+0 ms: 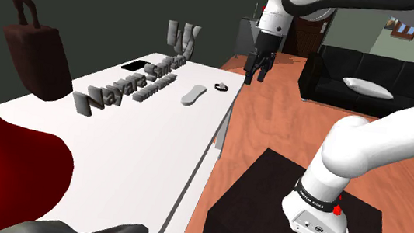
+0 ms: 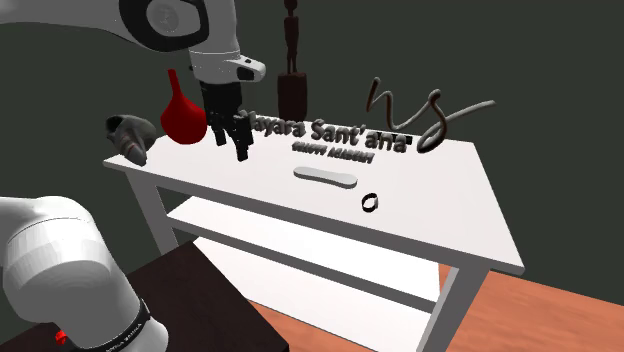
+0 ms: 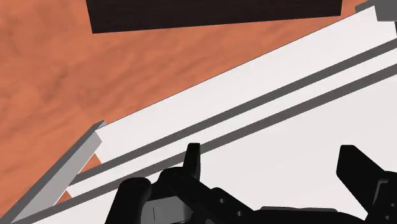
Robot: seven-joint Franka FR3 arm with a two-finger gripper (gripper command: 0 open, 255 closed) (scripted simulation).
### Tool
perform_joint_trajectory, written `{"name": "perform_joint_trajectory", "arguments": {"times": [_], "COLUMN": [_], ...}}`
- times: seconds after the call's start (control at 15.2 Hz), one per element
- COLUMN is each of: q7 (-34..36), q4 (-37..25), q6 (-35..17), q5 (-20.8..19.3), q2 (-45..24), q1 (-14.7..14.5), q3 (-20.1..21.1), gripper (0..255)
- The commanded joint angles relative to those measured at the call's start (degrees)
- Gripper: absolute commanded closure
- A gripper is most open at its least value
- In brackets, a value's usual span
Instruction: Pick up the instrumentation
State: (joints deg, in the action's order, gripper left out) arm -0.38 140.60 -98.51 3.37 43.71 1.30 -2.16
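Shoulder view: my gripper [image 1: 258, 70] hangs in the air by the robot-side long edge of the white table [image 1: 116, 150], clear of the top. In the wrist view its black fingers [image 3: 193, 159] stand well apart with nothing between them, above the table's edge and the orange floor beside it. I take the instrumentation to be the pale bar [image 1: 193, 95] lying flat on the tabletop, just beside the grey lettering [image 1: 126, 88]; this is my judgement, as nothing marks it. From the gripper the bar lies to the shoulder view's left and lower, inward from the table's edge, with a small black ring [image 1: 221, 86] on the tabletop beyond the bar. The bar's long axis runs along the table's length: lower left to upper right in the shoulder view, nearly level across the second exterior view. Its two rounded ends look much alike, so I cannot tell which is the head. The coming move, as I judge it, calls for travel inward and toward the table's far end, short of the ring, then a descent with the fingers set across the bar's narrow width.
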Motion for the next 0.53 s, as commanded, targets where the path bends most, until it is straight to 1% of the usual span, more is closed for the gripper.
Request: {"name": "perform_joint_trajectory", "arguments": {"times": [0.0, 0.26, 0.46], "q7": [0.00, 10.38, 18.10], "q4": [0.00, -2.64, -5.68], "q6": [0.00, -5.92, -9.72], "q5": [0.00, 1.75, 2.14], "q2": [0.00, -8.43, -15.24], "q1": [0.00, 1.65, 3.10], "q3": [0.00, 4.18, 6.82], "gripper": [0, 0, 0]}}
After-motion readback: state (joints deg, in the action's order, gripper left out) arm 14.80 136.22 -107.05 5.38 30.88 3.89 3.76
